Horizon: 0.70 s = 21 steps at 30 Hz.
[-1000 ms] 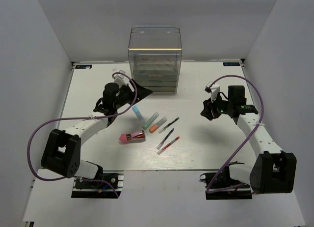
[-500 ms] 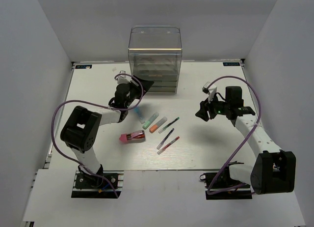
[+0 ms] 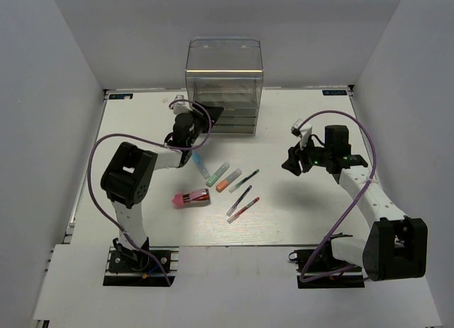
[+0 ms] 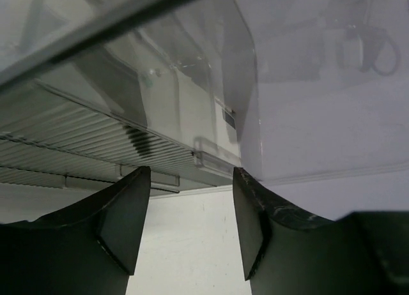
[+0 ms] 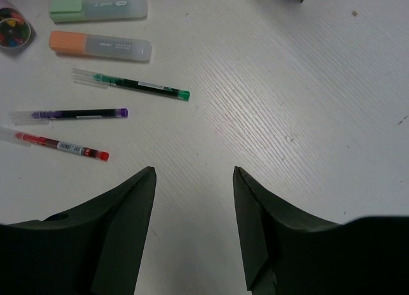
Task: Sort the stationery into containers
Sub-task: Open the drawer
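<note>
The clear plastic cabinet with stacked drawers stands at the back of the table. My left gripper is open and empty at its lower left corner. In the left wrist view the drawer fronts sit just beyond my left gripper. In mid-table lie the clear container with a pink end, blue marker, green marker, orange marker, green-tipped pen, dark pen and red pen. My right gripper hovers open to their right. The right wrist view shows my right gripper over bare table, the pens off to its left.
White walls close in the table on the left, back and right. Purple cables loop from both arms. The arm bases stand at the near edge.
The left arm has swung right and away, bringing its gripper up to the cabinet's lower drawers, its jaws slightly narrower. The right gripper has drifted a little left toward the pens.
</note>
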Tool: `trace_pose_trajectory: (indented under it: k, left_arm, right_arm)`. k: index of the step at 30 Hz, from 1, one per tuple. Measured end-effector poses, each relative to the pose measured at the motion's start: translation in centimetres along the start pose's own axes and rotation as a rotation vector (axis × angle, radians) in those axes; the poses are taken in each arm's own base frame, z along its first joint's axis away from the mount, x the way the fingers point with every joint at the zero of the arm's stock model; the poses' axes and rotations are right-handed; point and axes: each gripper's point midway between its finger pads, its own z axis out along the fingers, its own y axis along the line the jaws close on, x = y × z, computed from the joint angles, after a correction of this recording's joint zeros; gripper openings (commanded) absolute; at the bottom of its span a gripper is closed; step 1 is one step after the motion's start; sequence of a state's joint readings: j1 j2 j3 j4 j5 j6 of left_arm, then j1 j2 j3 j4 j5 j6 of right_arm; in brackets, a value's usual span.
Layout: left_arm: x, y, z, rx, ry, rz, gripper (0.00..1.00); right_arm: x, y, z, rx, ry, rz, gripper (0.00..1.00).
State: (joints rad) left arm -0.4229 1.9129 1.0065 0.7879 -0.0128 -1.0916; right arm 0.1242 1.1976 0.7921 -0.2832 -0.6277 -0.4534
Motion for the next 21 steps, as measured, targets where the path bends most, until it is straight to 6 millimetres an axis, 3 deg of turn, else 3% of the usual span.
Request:
trace_pose_trajectory:
  k: [3,11,15,18,21]
  left_arm:
    - [0.1,0.7,0.6,-0.014,-0.009,-0.018,0.58]
    - [0.0,-0.1,1.4,0.021,-0.032,-0.051,0.45]
    - [-0.4,-0.7,1.5,0.039,-0.047,-0.070,0.20]
    - [-0.6,-0.9,1.6,0.048,-0.055,-0.097,0.07]
    - [-0.7,-0.9,1.7,0.062,-0.064,-0.105,0.02]
  right_arm:
    - [-0.1,0.1,0.1,-0.003,-0.001,-0.007,0.58]
    - [0.0,0.2,0.2,-0.007,0.003,-0.025,0.58]
    - [0.0,0.2,0.2,-0.009,0.003,-0.034,0.58]
    - [0.0,0.2,0.3,-0.010,0.004,-0.036,0.58]
    - [0.0,0.2,0.3,-0.010,0.005,-0.040,0.58]
